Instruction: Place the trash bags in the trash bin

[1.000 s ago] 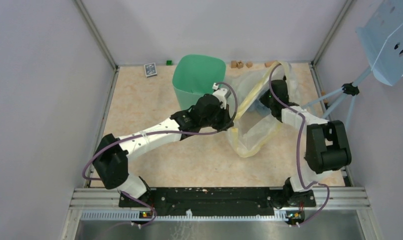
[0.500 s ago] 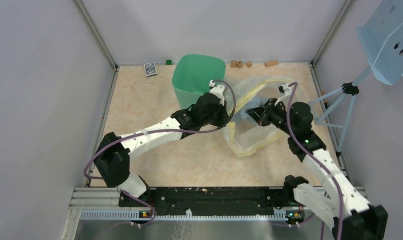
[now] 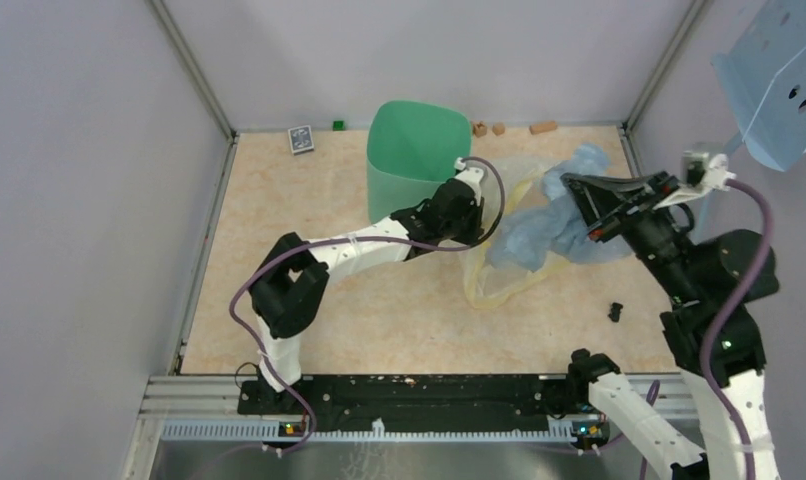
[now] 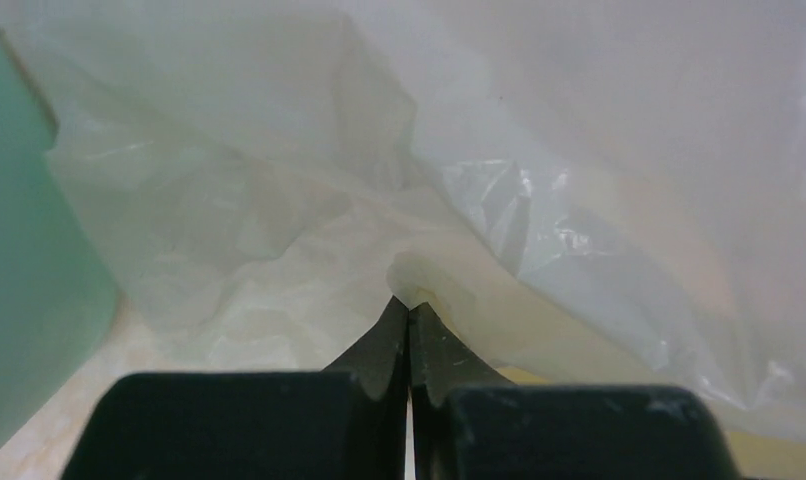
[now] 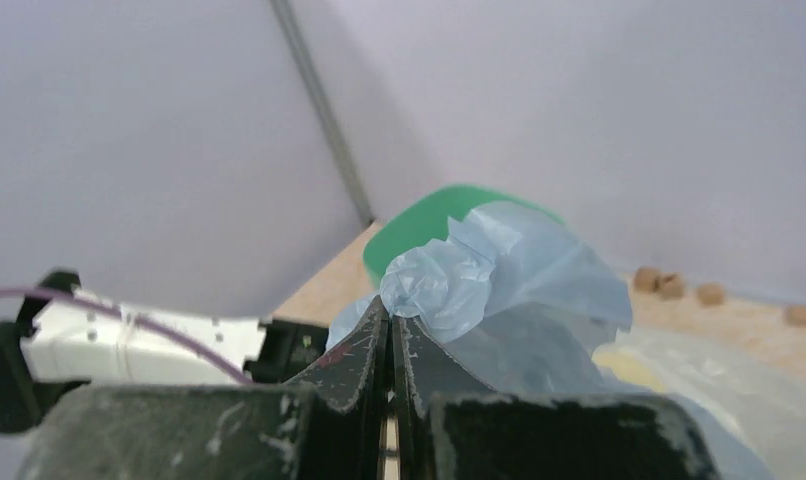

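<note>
At near right of bench point(image 3: 279, 220), you see small black piece point(image 3: 615, 311). Further in, your right claw point(image 5: 389, 310) pinched tight on pale blue trash bag point(image 5: 499, 270), bag hanging partly over cream bag point(image 3: 499, 285). Your left claw point(image 4: 409, 305) clamped on cream bag fold, just beside trash bin point(image 3: 419, 140). Bin upright near far wall.

- The green bin point(image 4: 24, 300): only a blurred strip shows left of the left jaws, cut off by the picture's edge.
- The cream bag point(image 4: 279, 180): it fills the view beyond those jaws, and its edges run off the top and right.
- The blue bag point(image 5: 519, 285): it hides most of the bin beyond the right jaws.
- The brown bits point(image 5: 669, 284), right of the right jaws: too blurred to name.
- The small black thing point(image 3: 615, 311) on the table point(image 3: 279, 230): too small to tell.
</note>
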{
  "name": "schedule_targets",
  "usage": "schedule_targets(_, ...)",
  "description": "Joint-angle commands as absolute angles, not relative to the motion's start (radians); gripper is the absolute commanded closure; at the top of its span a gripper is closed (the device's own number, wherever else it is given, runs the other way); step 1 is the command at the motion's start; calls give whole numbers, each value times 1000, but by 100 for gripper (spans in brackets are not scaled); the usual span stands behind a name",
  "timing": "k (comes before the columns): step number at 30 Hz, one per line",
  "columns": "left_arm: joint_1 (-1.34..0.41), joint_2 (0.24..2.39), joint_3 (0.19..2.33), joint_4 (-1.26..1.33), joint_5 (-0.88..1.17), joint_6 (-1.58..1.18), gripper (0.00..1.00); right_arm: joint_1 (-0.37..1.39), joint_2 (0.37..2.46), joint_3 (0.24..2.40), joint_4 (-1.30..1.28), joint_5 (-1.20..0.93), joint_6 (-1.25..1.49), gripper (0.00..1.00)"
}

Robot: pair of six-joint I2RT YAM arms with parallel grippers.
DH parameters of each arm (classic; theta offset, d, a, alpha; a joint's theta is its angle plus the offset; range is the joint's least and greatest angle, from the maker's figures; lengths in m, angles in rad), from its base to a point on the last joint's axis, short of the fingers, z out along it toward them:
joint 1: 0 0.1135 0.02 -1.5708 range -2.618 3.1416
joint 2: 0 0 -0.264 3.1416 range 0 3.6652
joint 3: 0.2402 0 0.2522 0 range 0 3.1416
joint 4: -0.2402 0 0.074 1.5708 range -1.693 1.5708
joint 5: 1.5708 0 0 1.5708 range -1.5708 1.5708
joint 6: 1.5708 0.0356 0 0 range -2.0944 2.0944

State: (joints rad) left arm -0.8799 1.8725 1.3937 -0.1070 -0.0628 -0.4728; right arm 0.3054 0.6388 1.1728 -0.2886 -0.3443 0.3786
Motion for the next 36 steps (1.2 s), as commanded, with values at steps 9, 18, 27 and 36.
schedule_targets(9, -874, 2119, 1785, -108, 35, -421, 100, 305, 610, 1311, -414, -160, 330, 100)
schedule_targets(18, -874, 1879, 1603, -103, -92, -399, 85, 305, 570, 1081, -374, -444, 477, 100)
schedule_targets(27, -874, 1487, 1386, -231, -35, -374, 22, 305, 593, 898, -74, -719, 685, 100)
schedule_targets(36, -874, 1088, 1036, -282, 81, -337, 1, 305, 677, 742, -7, -745, 780, 100)
